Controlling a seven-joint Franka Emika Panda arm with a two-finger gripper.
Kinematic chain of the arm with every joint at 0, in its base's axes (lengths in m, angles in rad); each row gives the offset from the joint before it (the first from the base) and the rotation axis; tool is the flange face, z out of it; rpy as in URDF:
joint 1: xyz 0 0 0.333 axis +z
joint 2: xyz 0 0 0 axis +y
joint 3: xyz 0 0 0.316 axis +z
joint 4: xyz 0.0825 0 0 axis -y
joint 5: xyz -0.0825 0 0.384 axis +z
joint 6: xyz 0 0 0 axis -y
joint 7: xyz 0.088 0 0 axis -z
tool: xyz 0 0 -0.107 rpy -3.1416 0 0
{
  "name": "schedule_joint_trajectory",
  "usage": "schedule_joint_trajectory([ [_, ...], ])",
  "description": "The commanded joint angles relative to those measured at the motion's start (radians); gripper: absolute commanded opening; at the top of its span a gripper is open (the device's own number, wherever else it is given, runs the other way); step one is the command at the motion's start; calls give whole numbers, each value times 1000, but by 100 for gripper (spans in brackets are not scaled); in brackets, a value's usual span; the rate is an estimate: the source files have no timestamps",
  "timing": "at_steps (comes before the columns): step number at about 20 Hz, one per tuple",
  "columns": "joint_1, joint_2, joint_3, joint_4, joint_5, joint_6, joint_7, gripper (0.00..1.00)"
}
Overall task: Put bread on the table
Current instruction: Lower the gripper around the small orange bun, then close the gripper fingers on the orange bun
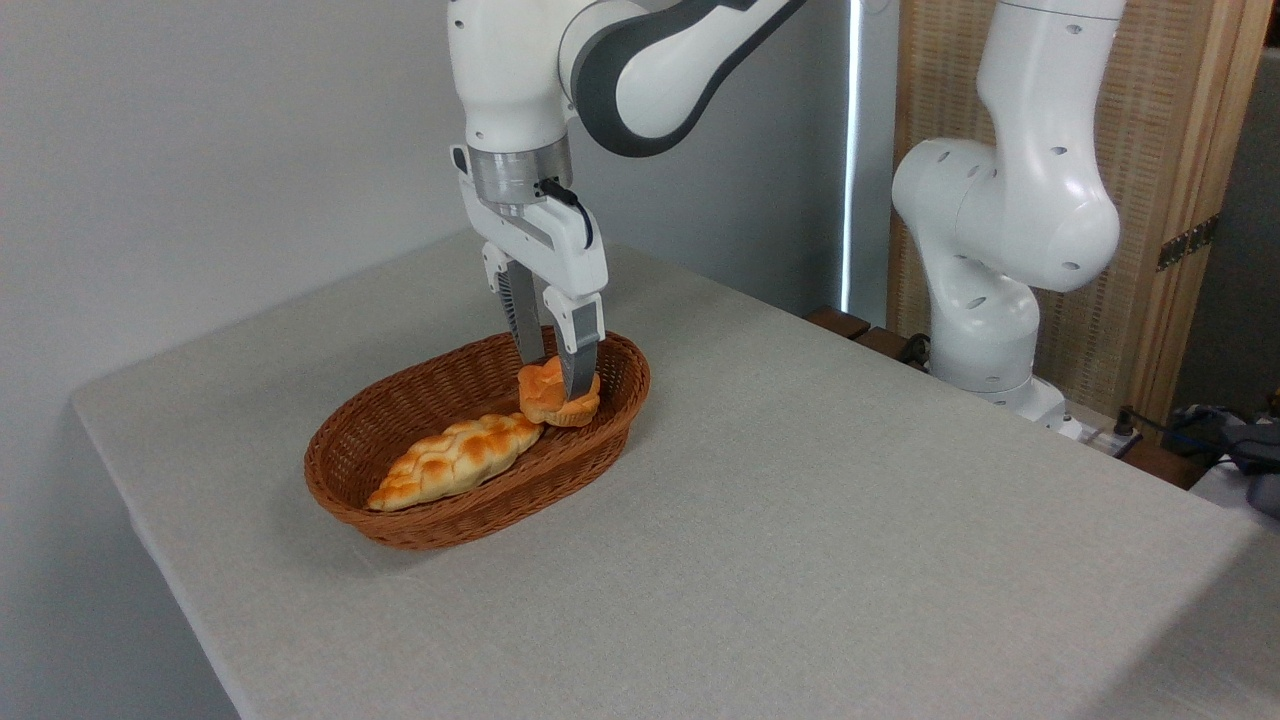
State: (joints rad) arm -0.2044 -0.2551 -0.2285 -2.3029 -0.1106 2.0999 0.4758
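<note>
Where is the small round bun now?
The bun sits in the right end of the basket, left of centre, between the gripper fingers, touching the braided loaf.

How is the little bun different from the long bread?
The bun is small, round and deeper orange; the loaf is long, braided and paler. The gripper has its fingers around the bun; the loaf lies untouched. Both are in the basket.

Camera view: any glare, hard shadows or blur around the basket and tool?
Camera view: lighting soft and even; basket casts only a faint shadow on the table; no glare there, though a bright vertical strip glows behind the arm; tool, bun and braided loaf are sharp.
</note>
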Motion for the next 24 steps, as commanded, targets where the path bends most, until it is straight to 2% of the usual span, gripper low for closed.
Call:
schedule_joint_trajectory([
  [1,3,-19,3,-13,25,14,81,100],
  [8,6,-19,3,-15,31,11,89,100],
  [14,10,-19,3,-18,75,9,89,100],
  [24,8,-18,3,-56,75,34,84,100],
])
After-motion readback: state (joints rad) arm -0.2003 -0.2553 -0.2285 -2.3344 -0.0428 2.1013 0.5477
